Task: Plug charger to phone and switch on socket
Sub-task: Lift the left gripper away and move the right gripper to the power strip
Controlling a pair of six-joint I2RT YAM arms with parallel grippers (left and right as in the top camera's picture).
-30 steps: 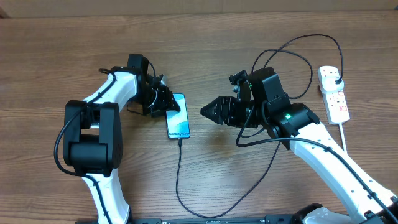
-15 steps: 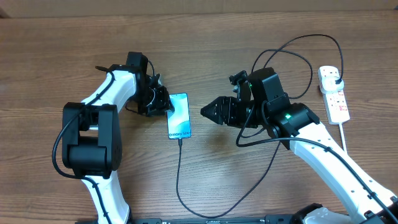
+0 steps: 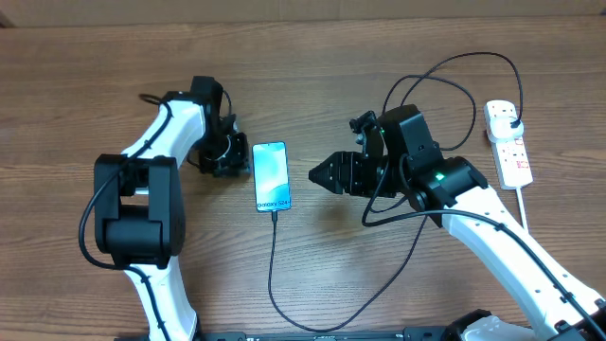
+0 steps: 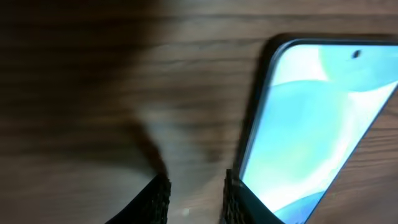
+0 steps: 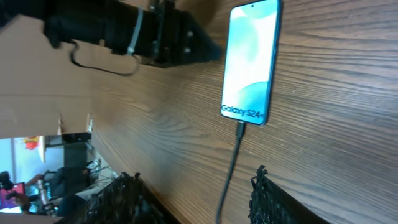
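The phone (image 3: 271, 177) lies flat on the wooden table with its screen lit. The charger (image 3: 272, 275) has its tip in the phone's near short edge (image 5: 240, 129); its thin black cable loops across the table to the black plug (image 3: 512, 119) seated in the white socket (image 3: 508, 150) at the far right. My left gripper (image 3: 240, 159) sits just left of the phone, its jaws slightly open over bare wood (image 4: 194, 198). My right gripper (image 3: 315, 174) points at the phone from the right and stands open (image 5: 196, 199), with the cable lying on the table below it.
A cardboard wall (image 3: 303, 9) runs along the table's far edge. The charger cable arches in loops (image 3: 445, 80) above my right arm. The power strip's thick white lead (image 3: 524, 204) trails toward the near right.
My left gripper has pulled back to the left off the phone's top corner, and its jaws have narrowed. The phone now lies a little straighter. The right arm has barely moved.
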